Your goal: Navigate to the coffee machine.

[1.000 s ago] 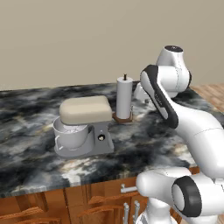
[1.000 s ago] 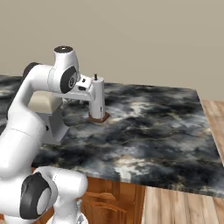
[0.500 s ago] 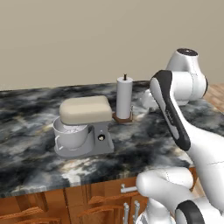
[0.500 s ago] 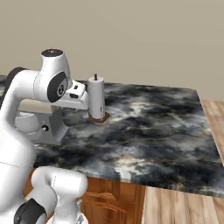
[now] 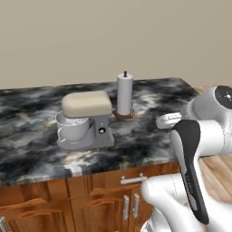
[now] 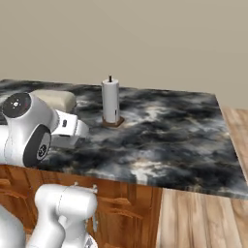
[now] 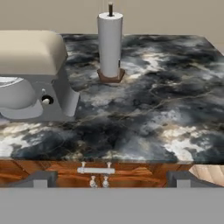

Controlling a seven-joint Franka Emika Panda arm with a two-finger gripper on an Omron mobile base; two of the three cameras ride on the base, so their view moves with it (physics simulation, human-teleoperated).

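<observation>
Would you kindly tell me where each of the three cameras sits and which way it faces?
Left base view: behind the arm's left, looking forward and down at the marble counter, stand mixer and paper towel holder; the white arm rises lower right.
Right base view: behind the arm's right, same counter; the arm rises lower left.
Hand view: on the hand, above the counter, looking forward and down at it; dark fingers at the bottom.
All three share the mixer and towel holder.

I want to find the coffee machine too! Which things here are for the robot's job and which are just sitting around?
For the job:
none here; no coffee machine on this counter

Just sitting around:
mixer
paper towel roll
cabinet drawers
</observation>
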